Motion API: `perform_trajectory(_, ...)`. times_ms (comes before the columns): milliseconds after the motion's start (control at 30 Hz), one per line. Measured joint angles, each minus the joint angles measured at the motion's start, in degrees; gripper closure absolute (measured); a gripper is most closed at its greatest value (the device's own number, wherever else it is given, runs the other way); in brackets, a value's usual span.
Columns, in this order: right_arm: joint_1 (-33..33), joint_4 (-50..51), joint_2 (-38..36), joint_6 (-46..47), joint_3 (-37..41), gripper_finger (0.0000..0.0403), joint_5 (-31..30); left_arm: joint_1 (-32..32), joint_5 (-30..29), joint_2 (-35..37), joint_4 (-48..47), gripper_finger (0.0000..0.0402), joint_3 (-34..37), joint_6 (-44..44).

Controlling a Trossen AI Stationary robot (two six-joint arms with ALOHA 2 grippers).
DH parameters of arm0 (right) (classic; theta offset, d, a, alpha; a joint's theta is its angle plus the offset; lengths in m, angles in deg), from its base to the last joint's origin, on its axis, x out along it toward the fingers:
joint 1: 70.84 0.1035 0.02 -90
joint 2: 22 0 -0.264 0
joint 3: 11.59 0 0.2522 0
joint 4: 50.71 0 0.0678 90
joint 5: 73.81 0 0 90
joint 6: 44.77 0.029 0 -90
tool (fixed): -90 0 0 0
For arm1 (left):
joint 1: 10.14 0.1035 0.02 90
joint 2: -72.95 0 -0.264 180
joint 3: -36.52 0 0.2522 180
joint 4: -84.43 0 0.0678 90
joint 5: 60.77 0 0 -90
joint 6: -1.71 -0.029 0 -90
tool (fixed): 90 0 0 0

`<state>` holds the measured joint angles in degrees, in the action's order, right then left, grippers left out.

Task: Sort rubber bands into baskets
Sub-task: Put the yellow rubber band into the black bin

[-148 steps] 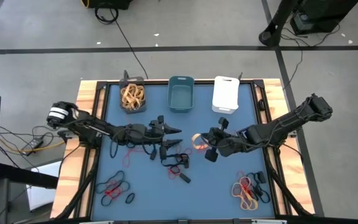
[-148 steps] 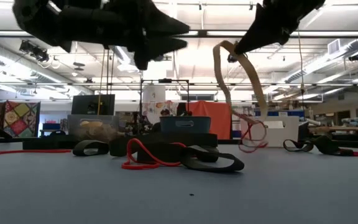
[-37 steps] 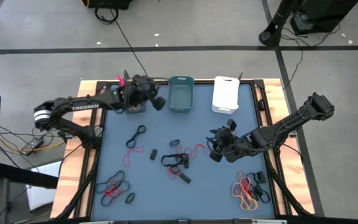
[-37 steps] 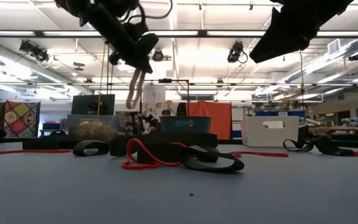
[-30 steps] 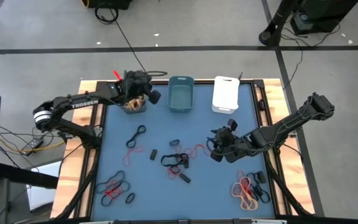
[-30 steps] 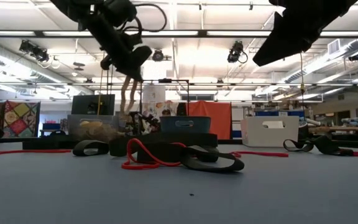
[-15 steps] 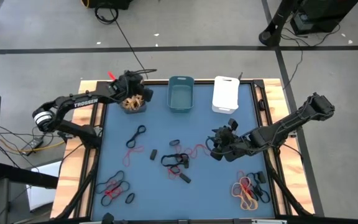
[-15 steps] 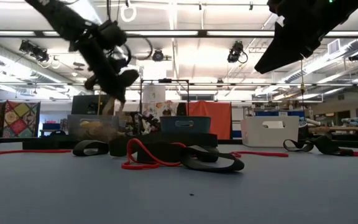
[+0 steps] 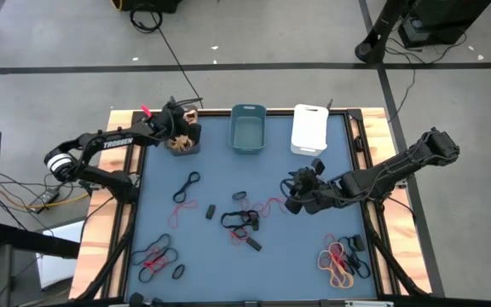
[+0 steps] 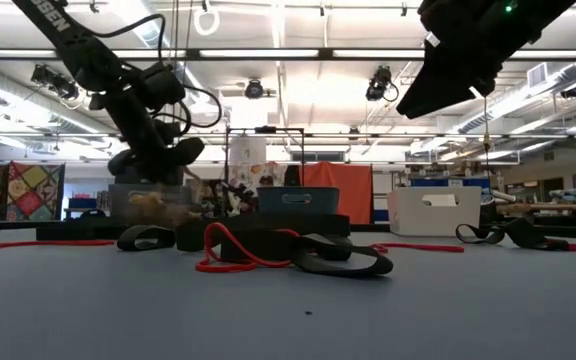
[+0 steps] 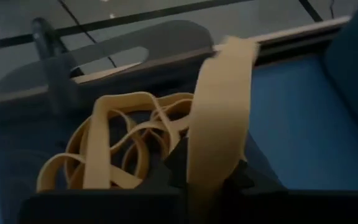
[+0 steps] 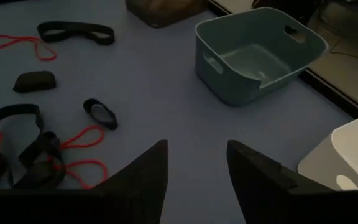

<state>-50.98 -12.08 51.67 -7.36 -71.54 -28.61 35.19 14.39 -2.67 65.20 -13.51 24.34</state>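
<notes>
Near edge, my left side: a cluster of red and black rubber bands (image 9: 158,258) lies loose on the blue table (image 9: 297,256).
Near edge, my right side: a mixed heap of tan, red and black bands (image 9: 341,259) lies close to the corner.
Table centre: black bands tangled with a red one (image 9: 242,219), short black pieces beside them, and one black loop (image 9: 187,184) farther toward my left.
My right gripper (image 9: 290,198): above the table centre, clear of the surface; my two fingers (image 12: 145,171) stand apart with nothing between them.
Far row: dark grey basket (image 9: 180,145), teal basket (image 9: 248,130) and white basket (image 9: 309,129), side by side along the far edge.
My left gripper (image 9: 180,130): over the dark grey basket; a wide tan band (image 11: 219,118) still sits between my fingertips, and I cannot tell whether the pinch holds.
Grey basket contents: a pile of tan bands (image 11: 120,146) lies inside.
Teal basket: nothing visible on its floor.
</notes>
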Motion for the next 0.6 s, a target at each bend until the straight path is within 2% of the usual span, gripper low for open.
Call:
perform_trajectory(400,-1.00,1.90,0.00,1.36,0.47,0.0228,0.08,1.94,0.80,0.02,0.85,0.0208,0.00,-0.97)
perform_trajectory(600,-4.06,1.93,0.00,1.87,2.66,0.0228,3.85,1.86,0.24,4.91,0.68,0.0184,0.00,-1.89)
